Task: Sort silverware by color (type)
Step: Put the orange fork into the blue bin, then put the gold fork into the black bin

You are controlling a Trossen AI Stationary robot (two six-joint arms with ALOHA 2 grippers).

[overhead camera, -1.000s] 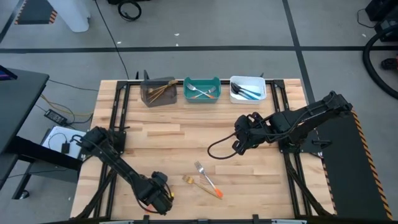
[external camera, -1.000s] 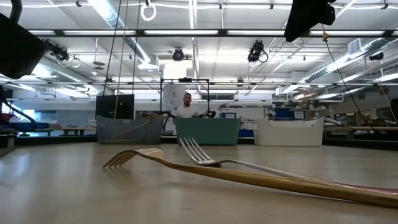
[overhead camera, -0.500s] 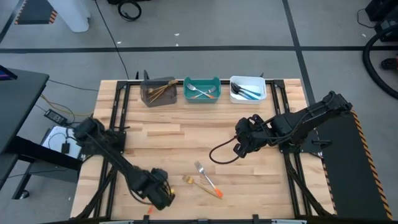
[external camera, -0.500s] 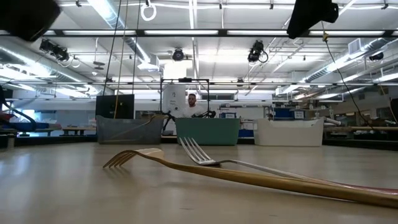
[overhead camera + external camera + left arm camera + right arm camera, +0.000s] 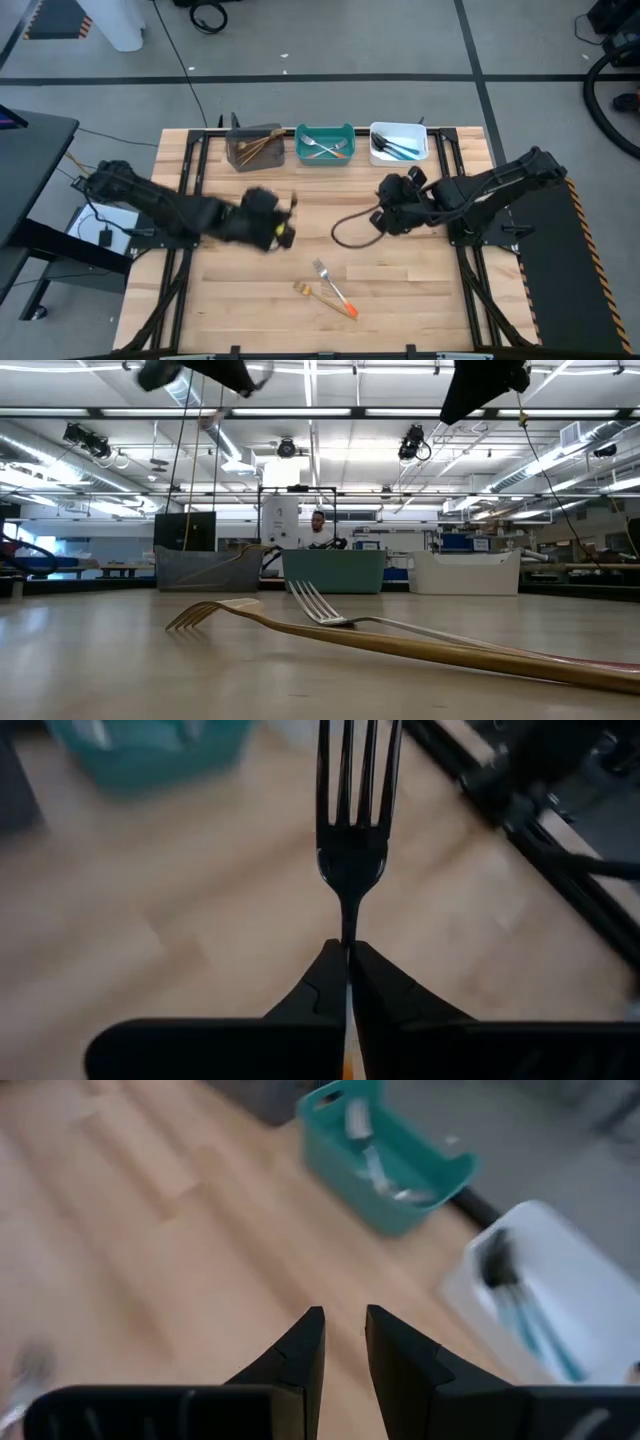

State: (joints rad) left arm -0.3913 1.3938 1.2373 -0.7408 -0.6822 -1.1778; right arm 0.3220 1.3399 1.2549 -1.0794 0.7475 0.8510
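Note:
My left gripper (image 5: 347, 955) hangs over the table's left middle (image 5: 282, 228), shut on a silver fork (image 5: 355, 830) with an orange handle. Two more forks lie crossed near the table's near edge: a gold one (image 5: 308, 290) and a silver one with an orange handle (image 5: 336, 288), both flat on the wood. In the low view the gold fork (image 5: 400, 645) lies in front of the silver one (image 5: 320, 605). Over the right middle, my right gripper (image 5: 385, 215) is open, with nothing between its fingers (image 5: 343, 1330). My left gripper pinches the fork's thin neck (image 5: 346, 925), just behind the head, between its two fingertips. The fork lies along the fingers, its tines sticking out ahead of them and a bit of orange handle (image 5: 346, 1070) showing back between them. It is lifted clear of the table.
Three bins stand in a row at the far edge: a grey one (image 5: 254, 147) with gold forks, a teal one (image 5: 324, 143) with orange-handled forks and a white one (image 5: 399, 141) with blue-handled ones. A black cable (image 5: 350, 230) loops under the right arm. A person stands beyond the table (image 5: 317, 525).
My left gripper has swung up from the table's near edge toward its middle and the far side. It has tipped from pointing steeply down to a shallower slant, and it now carries the orange-handled fork clear of the wood. The two crossed forks have stayed where they were.

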